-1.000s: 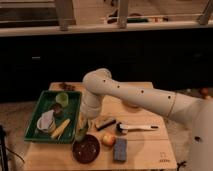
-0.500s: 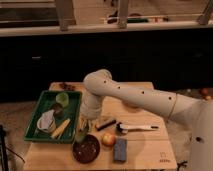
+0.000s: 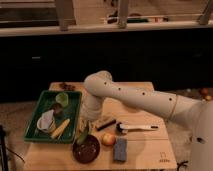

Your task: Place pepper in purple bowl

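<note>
The purple bowl (image 3: 86, 149) stands at the front of the wooden table, dark inside. My gripper (image 3: 84, 131) hangs from the white arm just above the bowl's back left rim. It is shut on the pepper (image 3: 81, 137), a slim dark green piece that points down toward the bowl's rim. The pepper's lower tip is close to the rim; I cannot tell if it touches.
A green tray (image 3: 35, 134) at the left holds a light-green cup (image 3: 62, 98), a long yellow vegetable (image 3: 60, 128) and a white dish (image 3: 45, 121). An apple (image 3: 108, 139), a blue sponge (image 3: 119, 149), a brown bar (image 3: 105, 123) and a white-handled brush (image 3: 135, 128) lie right of the bowl.
My gripper has hardly moved with the pepper, still above the purple bowl's rim. Nothing else has moved.
</note>
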Available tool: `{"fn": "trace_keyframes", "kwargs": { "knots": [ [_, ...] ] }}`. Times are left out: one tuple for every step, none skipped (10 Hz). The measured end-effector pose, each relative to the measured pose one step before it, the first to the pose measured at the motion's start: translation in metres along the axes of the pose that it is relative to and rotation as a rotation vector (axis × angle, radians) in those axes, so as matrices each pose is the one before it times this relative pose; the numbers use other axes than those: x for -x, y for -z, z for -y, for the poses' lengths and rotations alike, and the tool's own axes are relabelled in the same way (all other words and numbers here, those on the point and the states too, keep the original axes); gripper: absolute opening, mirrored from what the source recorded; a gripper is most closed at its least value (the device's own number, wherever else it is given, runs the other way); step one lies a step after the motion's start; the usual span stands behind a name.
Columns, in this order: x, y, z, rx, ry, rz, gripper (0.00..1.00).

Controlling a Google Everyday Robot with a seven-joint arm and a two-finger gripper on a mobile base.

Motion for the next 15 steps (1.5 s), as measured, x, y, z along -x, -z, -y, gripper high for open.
{"fn": "trace_keyframes", "kwargs": {
  "knots": [
    [-0.00035, -0.00167, -0.00086, 0.00149, 0.00358, 0.00087, 0.06],
    [0.00004, -0.00527, 0.00148, 0.00524, 0.00797, 0.00431, 0.06],
    [0.00039, -0.00460, 0.00258, 0.00168, 0.00894, 0.00467, 0.06],
    [-0.00066, -0.00577, -0.00213, 0.00100, 0.00436, 0.00453, 0.06],
    [-0.00006, -0.00319, -0.00137, 0.00038, 0.00056, 0.00201, 0.06],
    [0.00163, -0.00258, -0.00032, 0.00111, 0.00351, 0.00226, 0.06],
    [0.00259, -0.00233, -0.00457, 0.00389, -0.00141, 0.00308, 0.06],
    [0.00149, -0.00143, -0.00242, 0.00154, -0.00237, 0.00211, 0.06],
    [0.00278, -0.00406, -0.00141, 0.00349, 0.00033, 0.00543, 0.06],
    [0.00149, -0.00534, -0.00155, 0.00626, -0.00053, 0.00616, 0.06],
    [0.00001, -0.00374, -0.00188, 0.00568, -0.00245, 0.00486, 0.08],
    [0.00032, -0.00487, -0.00122, 0.00607, 0.00040, 0.00791, 0.14],
    [0.00117, -0.00425, -0.00001, 0.00678, 0.00424, 0.00711, 0.25],
    [0.00066, -0.00340, -0.00059, 0.00506, 0.00361, 0.00708, 0.36],
    [0.00012, -0.00253, -0.00118, 0.00358, 0.00172, 0.00593, 0.46]
  ]
}}
